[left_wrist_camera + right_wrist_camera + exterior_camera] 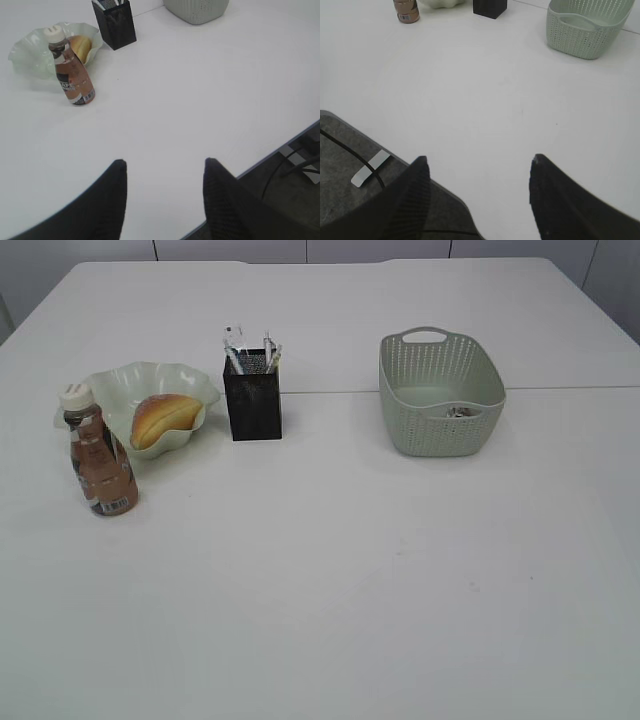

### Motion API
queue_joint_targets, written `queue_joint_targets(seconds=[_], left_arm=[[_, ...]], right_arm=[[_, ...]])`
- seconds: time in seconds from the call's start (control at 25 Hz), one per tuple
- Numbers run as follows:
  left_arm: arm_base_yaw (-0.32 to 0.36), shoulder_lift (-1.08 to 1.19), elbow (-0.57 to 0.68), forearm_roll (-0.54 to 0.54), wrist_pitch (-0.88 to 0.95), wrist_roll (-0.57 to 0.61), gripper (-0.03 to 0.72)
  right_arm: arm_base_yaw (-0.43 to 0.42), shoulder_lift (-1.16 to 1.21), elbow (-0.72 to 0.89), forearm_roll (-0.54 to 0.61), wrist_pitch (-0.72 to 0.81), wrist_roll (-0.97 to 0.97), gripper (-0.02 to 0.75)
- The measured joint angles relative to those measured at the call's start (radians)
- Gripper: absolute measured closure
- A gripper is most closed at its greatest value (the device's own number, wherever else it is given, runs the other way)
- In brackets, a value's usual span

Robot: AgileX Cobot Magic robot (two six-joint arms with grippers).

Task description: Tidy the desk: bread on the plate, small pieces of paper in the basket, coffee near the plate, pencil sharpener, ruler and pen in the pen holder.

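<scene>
Looks like a lab or office: big bare white table (400,570), plain pale wall panels (230,250), cables (295,167) underneath.

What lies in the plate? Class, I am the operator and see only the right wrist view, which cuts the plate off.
Observer: Bread lies in the plate.
Operator: Is anything in the holder?
Observer: Yes, pens stick out of the holder.
Operator: And the basket?
Observer: Small scraps lie on the floor of the basket.
</scene>
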Motion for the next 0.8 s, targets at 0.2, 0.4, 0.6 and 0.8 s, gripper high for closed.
queue_joint_targets(seconds=[0.2,0.4,0.6,0.8], left_arm=[[0.0,0.0,0.116,0.001,-0.062,0.002,0.32],[0.0,0.0,0.118,0.018,-0.074,-0.034,0.32],[0.0,0.0,0.118,0.025,-0.08,-0.068,0.32],[0.0,0.0,0.118,0.025,-0.081,-0.072,0.32]], right_arm=[[0.0,0.0,0.02,0.003,0.016,-0.022,0.279],[0.0,0.0,0.022,0.01,0.02,-0.042,0.279],[0.0,0.0,0.022,0.01,0.02,-0.044,0.279],[0.0,0.0,0.022,0.01,0.02,-0.044,0.279]])
